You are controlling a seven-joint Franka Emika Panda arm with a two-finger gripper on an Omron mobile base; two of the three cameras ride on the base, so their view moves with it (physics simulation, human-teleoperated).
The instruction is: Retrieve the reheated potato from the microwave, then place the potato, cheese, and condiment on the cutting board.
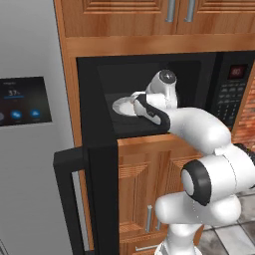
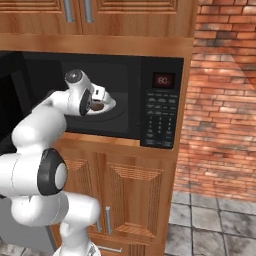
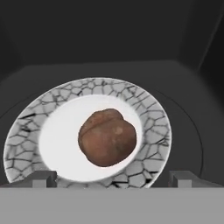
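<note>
The microwave point(image 1: 209, 74) stands with its door point(image 1: 97, 199) swung open to the left. Inside, the brown potato point(image 3: 107, 138) lies in the middle of a white plate with a cracked-pattern rim point(image 3: 26, 135) on the dark turntable. My gripper point(image 3: 113, 178) is inside the cavity, just in front of the potato and above the plate's near rim. Its jaws stand open and wide, with nothing between them. From the right base view the potato point(image 2: 98, 106) peeks out beside the hand point(image 2: 92, 102). The cheese, condiment and cutting board are out of view.
The keypad panel with red display point(image 2: 161, 112) sits at the microwave's right. Wooden cabinets point(image 2: 130, 200) run above and below. A grey fridge point(image 1: 30, 149) stands at the left, and a brick wall point(image 2: 220, 100) at the right. The cavity walls are close around the hand.
</note>
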